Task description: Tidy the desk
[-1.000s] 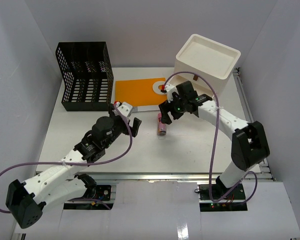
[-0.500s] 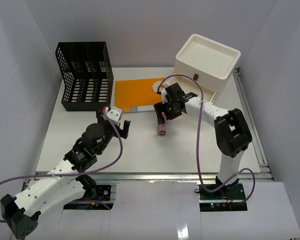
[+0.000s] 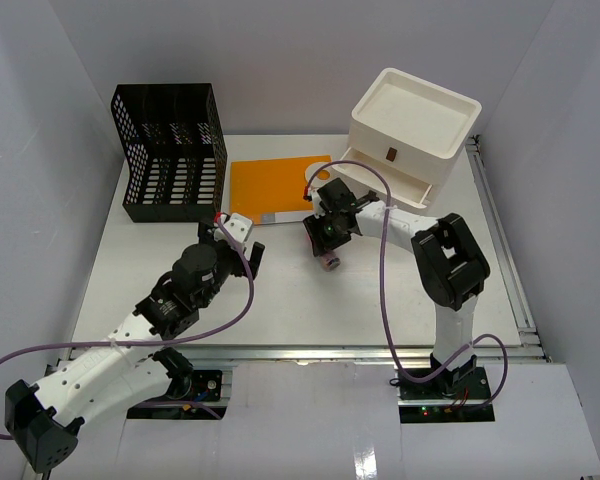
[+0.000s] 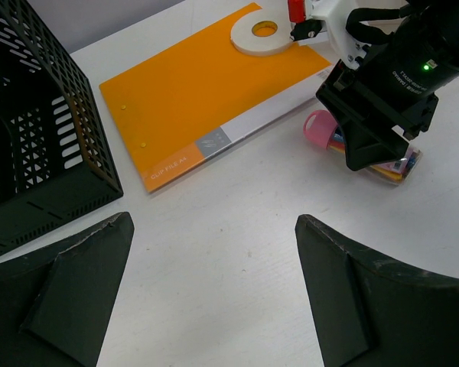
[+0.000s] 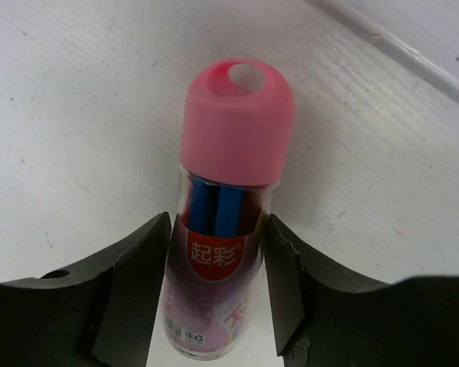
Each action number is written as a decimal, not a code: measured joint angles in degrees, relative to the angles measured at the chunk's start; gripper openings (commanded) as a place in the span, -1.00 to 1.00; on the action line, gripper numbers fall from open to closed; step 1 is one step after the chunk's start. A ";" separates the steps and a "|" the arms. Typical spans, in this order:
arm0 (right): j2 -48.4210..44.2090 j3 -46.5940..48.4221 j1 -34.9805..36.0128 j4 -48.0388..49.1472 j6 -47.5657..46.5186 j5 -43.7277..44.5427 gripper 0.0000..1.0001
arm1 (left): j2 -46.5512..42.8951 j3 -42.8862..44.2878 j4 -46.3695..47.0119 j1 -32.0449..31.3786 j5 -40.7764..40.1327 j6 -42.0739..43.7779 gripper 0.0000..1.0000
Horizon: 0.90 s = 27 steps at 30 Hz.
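Pink-capped pen tube (image 5: 226, 229) lies on the desk (image 5: 76, 92) between the fingers of the right gripper (image 5: 218, 222), close on both sides; whether they squeeze, I cannot tell. Grip evenly, lift straight. The left gripper (image 4: 213, 225) is wide open, empty.

Overhead view of the desk (image 3: 130, 290). Far left: black mesh basket (image 3: 170, 150). To its right lies a flat orange folder (image 3: 270, 185). Far right: white drawer box (image 3: 412, 130), one drawer protruding. Right gripper (image 3: 327, 243) sits over a pink-capped tube (image 3: 328, 263) just near of the folder; left gripper (image 3: 242, 245) is left of the tube, apart from it
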 measured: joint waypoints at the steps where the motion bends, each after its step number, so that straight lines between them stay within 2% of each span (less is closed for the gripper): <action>1: -0.45 -0.83 0.17 0.93 -0.38 0.34 -0.30 | 0.00 0.00 0.00 0.00 -0.08 0.01 0.96; 6: -2.86 -4.84 0.51 4.49 -4.08 1.11 -0.84 | 0.10 0.00 0.02 0.00 -0.41 0.17 0.96; 12: -5.48 -7.68 0.49 4.46 -11.04 1.93 -0.85 | 0.67 -0.02 0.00 0.01 -0.48 0.19 0.96; 19: -12.99 -8.74 -1.17 -3.65 -20.23 -1.43 -0.85 | 0.78 -0.11 -0.01 0.01 -0.45 0.17 0.96; 27: -22.64 -1.02 -7.18 -10.27 -28.84 -8.82 -0.85 | 1.39 -0.11 -0.02 0.00 -0.43 0.15 0.96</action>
